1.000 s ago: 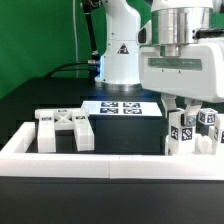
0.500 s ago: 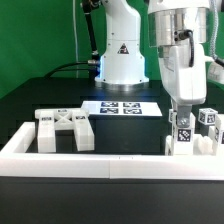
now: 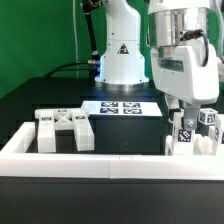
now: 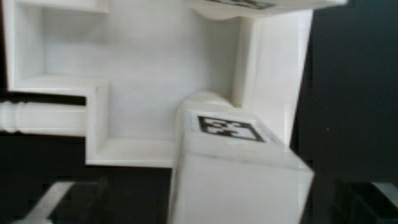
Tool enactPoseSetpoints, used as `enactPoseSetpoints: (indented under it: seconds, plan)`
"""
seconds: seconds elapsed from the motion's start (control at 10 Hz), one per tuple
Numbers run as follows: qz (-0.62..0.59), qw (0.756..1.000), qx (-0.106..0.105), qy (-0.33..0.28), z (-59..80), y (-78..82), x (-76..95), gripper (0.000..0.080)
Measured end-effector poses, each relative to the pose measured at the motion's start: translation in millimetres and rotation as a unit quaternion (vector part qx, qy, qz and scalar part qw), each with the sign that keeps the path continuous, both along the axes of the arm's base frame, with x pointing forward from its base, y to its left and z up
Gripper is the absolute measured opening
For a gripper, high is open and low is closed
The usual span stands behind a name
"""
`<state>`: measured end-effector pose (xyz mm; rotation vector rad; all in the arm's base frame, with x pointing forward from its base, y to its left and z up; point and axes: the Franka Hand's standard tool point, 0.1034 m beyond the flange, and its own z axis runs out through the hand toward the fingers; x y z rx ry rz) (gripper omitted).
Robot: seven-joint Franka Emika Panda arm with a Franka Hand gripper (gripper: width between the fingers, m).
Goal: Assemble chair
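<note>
At the exterior view's right, my gripper (image 3: 184,114) hangs over an upright white chair leg (image 3: 184,131) with a square tag, which stands on the seat piece (image 3: 196,147). A second tagged leg (image 3: 208,120) stands just to the right of it. In the wrist view the same leg (image 4: 235,175) rises between the jaws from the white seat piece (image 4: 160,70). A dark gap shows on each side of the leg, so the gripper (image 4: 222,208) is open around it and not touching. The X-braced back panel (image 3: 65,128) lies apart at the exterior view's left.
A long low white barrier wall (image 3: 110,166) runs along the front, with a short arm at the left (image 3: 22,135). The marker board (image 3: 122,107) lies flat on the black table in front of the robot base (image 3: 122,55).
The gripper's hand has turned about its upright axis over the leg, and its jaws have come off the leg. The leg has turned in place; the other chair parts have not moved.
</note>
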<state>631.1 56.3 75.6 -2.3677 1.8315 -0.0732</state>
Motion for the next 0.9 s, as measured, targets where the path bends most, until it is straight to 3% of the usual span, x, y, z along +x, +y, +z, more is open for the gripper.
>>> enactPoseSetpoints:
  seconds: [0.2,0.6,0.9]
  plan:
    - [0.113,0.993,-0.016,-0.010,0.1,-0.2,0.2,0.0647]
    - [0.291,0.956,-0.042,-0.024,1.1,-2.7,1.4,0.0649]
    - [0.434,0.898,-0.064,-0.020,1.2,-6.8,3.7,0.0649]
